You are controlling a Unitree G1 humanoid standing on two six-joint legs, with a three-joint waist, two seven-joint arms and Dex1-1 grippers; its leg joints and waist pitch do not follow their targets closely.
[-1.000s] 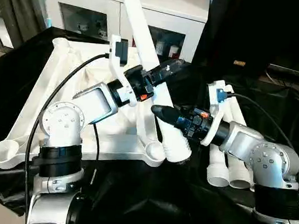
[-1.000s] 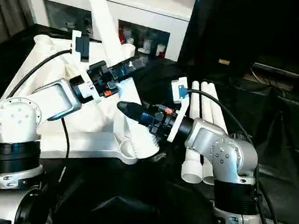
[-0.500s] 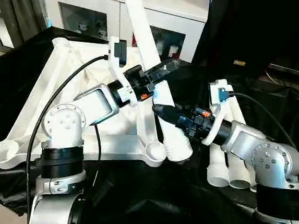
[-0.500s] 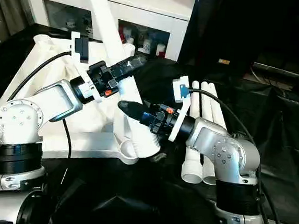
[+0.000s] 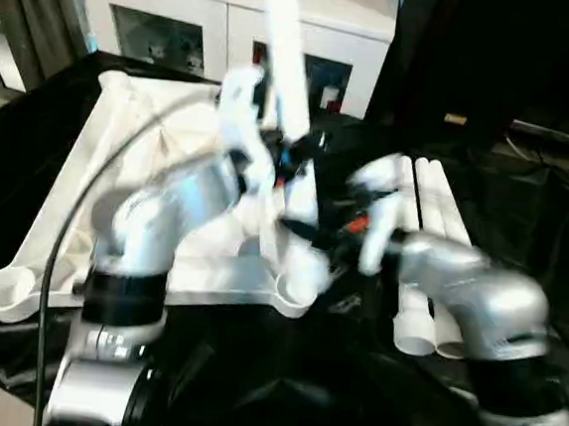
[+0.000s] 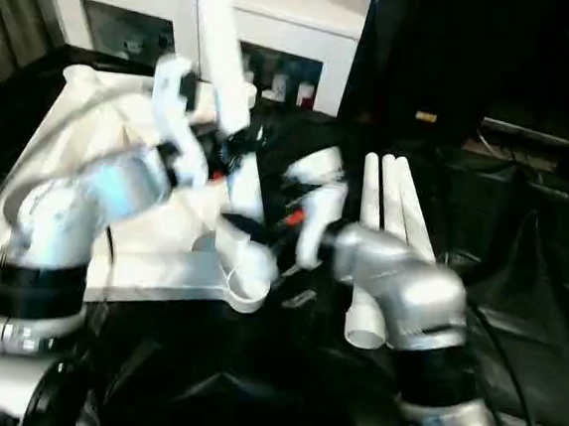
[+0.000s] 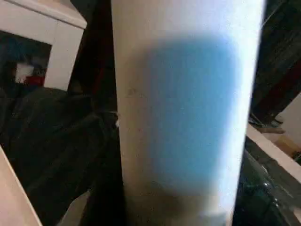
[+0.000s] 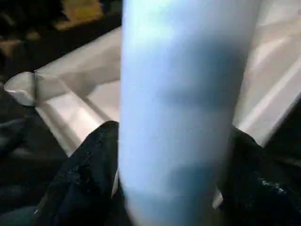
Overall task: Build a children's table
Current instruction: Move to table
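Head views: a white table leg [image 5: 283, 53] stands nearly upright, tilted slightly, its foot at the upturned tabletop's [image 5: 120, 159] near corner socket [image 5: 293, 289]. Both wrist views: the leg fills the space between each gripper's fingers; whether they clamp it, I cannot tell.

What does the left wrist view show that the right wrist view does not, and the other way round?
Left wrist view, not the right: the white cabinet with a glass door, behind the leg.

Right wrist view, not the left: the tabletop lying underside up, with a round corner socket at its end.

Both: one white leg seen very close, running from the top edge to the bottom edge of the picture, and the black cloth beneath the work.
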